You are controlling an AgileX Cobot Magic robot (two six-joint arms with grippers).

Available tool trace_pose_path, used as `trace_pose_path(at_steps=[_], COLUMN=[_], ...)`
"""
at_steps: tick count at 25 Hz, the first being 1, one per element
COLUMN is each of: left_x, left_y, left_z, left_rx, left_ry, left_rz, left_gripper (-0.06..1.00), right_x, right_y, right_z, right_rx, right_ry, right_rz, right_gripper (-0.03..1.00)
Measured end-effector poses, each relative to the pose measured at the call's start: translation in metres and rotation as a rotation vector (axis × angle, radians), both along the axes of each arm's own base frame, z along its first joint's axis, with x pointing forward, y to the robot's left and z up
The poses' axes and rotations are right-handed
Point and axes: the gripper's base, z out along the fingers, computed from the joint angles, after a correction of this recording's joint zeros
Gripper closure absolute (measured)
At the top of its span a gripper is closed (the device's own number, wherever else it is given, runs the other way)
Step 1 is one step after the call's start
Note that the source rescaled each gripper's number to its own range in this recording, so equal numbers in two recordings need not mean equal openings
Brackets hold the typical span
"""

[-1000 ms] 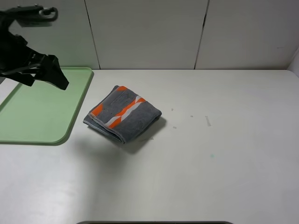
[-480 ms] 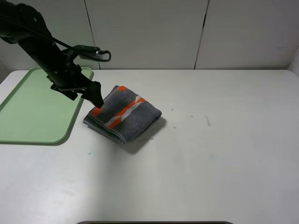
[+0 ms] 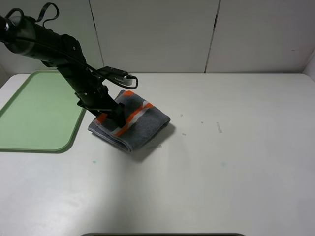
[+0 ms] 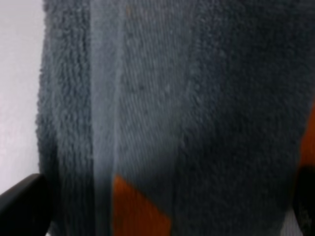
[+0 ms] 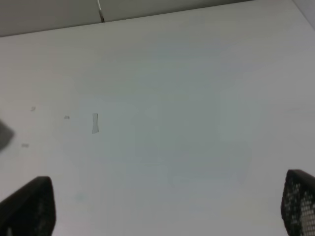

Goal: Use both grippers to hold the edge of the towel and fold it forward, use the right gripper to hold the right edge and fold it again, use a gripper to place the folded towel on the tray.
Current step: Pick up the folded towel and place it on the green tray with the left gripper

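The folded grey towel (image 3: 140, 123) with orange and white stripes lies on the white table, just right of the green tray (image 3: 29, 118). My left gripper (image 3: 114, 115) is down at the towel's left part, over the orange stripe. In the left wrist view the towel (image 4: 197, 98) fills the frame. There the left gripper (image 4: 162, 206) is open, with its fingertips (image 4: 22, 206) far apart on either side of the cloth. My right gripper (image 5: 167, 206) is open and empty over bare table. It does not show in the exterior view.
The white table (image 3: 236, 162) stretches right of and in front of the towel. A panelled wall (image 3: 157, 34) stands behind the table. A few small marks (image 5: 94, 123) lie on the table surface.
My left arm has swung from above the tray rightward and down onto the left part of the towel. The towel has not moved.
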Motion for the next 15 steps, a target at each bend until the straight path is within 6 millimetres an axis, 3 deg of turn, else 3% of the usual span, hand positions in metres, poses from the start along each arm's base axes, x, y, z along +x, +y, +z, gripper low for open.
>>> trace_pose_path(at_steps=[4,12,15], left_x=[0.001,0.004,0.004], left_y=[-0.001,-0.003,-0.004], left_z=[-0.014,-0.018,-0.019], left_rx=[0.006,0.005,0.005], left_ry=[0.011,0.006,-0.003], left_rz=[0.0,-0.004,-0.009], left_gripper=[-0.06,-0.05,0.02], right_x=[0.0,0.0,0.0], right_y=[0.0,0.0,0.0], right_z=[0.0,0.0,0.0], right_rx=[0.0,0.0,0.0], right_ry=[0.0,0.0,0.0], right_rz=[0.0,0.0,0.0], right_gripper=[-0.03,-0.03,-0.03])
